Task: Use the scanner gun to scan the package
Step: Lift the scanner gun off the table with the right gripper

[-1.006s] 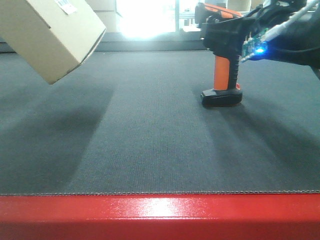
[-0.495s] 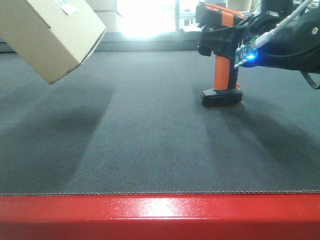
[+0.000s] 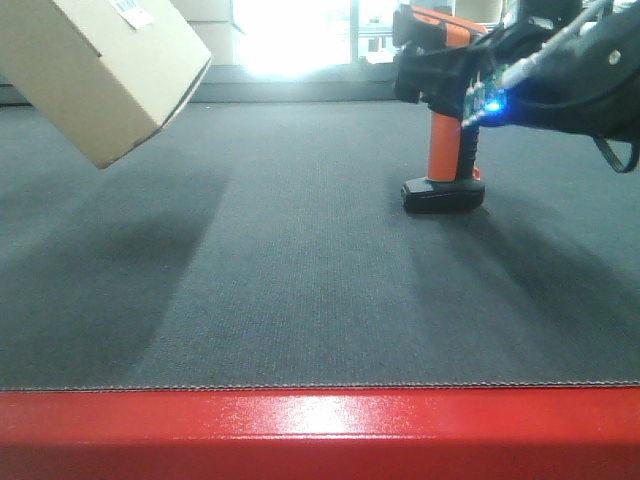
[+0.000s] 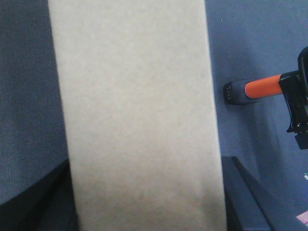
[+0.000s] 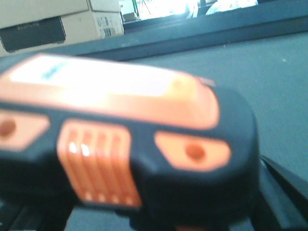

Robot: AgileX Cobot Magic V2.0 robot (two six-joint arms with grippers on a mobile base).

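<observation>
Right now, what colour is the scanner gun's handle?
The scanner gun's handle is orange, above a black base; the exterior front-facing view shows it best.

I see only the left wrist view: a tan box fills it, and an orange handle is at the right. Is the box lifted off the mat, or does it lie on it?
Observer: It is lifted. In the front view the package hangs tilted above the mat, with clear space under it.
Operator: Does the label show anywhere?
Observer: Yes. A white barcode label sits on its upper face, at the top edge of the front view.
Operator: And the scanner, is it in the air too?
Observer: No. The scanner gun stands upright on its base on the mat.
</observation>
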